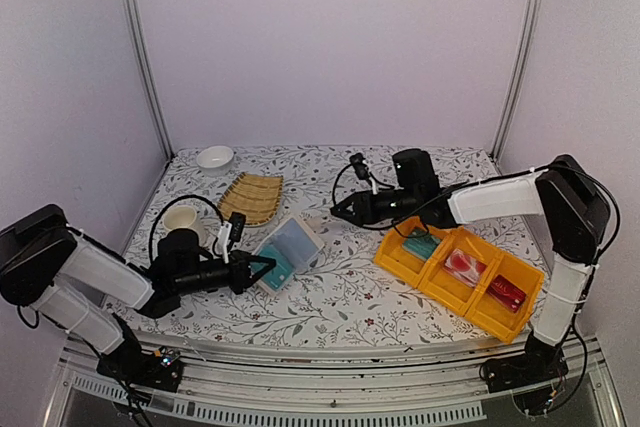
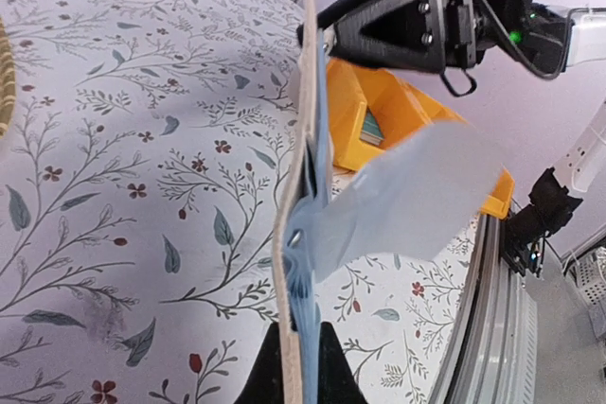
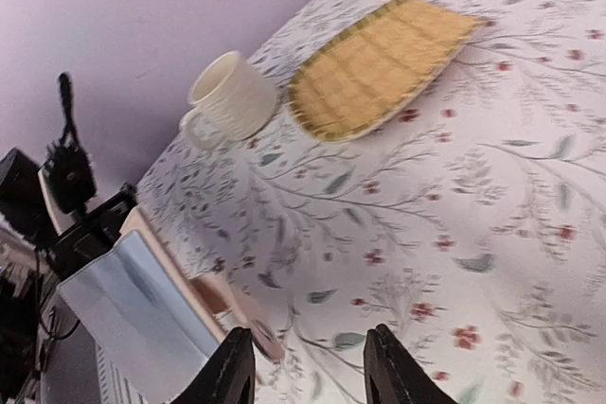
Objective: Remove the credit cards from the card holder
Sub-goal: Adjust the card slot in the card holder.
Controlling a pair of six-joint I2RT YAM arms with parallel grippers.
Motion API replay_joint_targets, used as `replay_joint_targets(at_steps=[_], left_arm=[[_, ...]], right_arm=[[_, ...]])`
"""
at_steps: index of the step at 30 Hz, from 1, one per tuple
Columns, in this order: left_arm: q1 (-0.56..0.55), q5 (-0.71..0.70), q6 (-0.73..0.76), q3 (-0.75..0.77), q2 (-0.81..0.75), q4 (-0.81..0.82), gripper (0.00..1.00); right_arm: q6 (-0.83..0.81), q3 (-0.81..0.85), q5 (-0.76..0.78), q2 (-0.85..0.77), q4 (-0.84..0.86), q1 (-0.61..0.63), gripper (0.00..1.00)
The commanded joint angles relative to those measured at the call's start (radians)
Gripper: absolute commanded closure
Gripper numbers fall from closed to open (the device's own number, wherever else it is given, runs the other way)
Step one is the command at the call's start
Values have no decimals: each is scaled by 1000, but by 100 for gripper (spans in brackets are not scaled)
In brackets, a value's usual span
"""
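Beige card holder (image 1: pixel 290 250) with grey-blue lining, yellow tray (image 1: pixel 430 292), white table (image 1: pixel 350 299) with floral print.

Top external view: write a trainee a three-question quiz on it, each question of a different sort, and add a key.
1. True or false: the right end effector grips the card holder.
2. Which compartment of the yellow tray holds the whitish card with the red mark? A: the end nearest the card holder. B: the middle. C: the end farthest from it.
3. Fill in: the left end effector is shut on the ____.
Key: 1 false; 2 B; 3 card holder.
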Motion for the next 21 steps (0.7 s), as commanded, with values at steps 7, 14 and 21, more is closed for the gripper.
replay_joint_targets(at_steps=[7, 14, 21], left_arm=[[1, -319, 105, 268, -135, -696, 100], [-36, -531, 173, 630, 11, -1195, 100], [-112, -1290, 199, 1007, 245, -1927, 100]], right_arm=[[-375, 40, -6, -256, -183, 146, 58], [-358, 148, -389, -51, -56, 267, 63], [-296, 35, -312, -126, 68, 263, 62]])
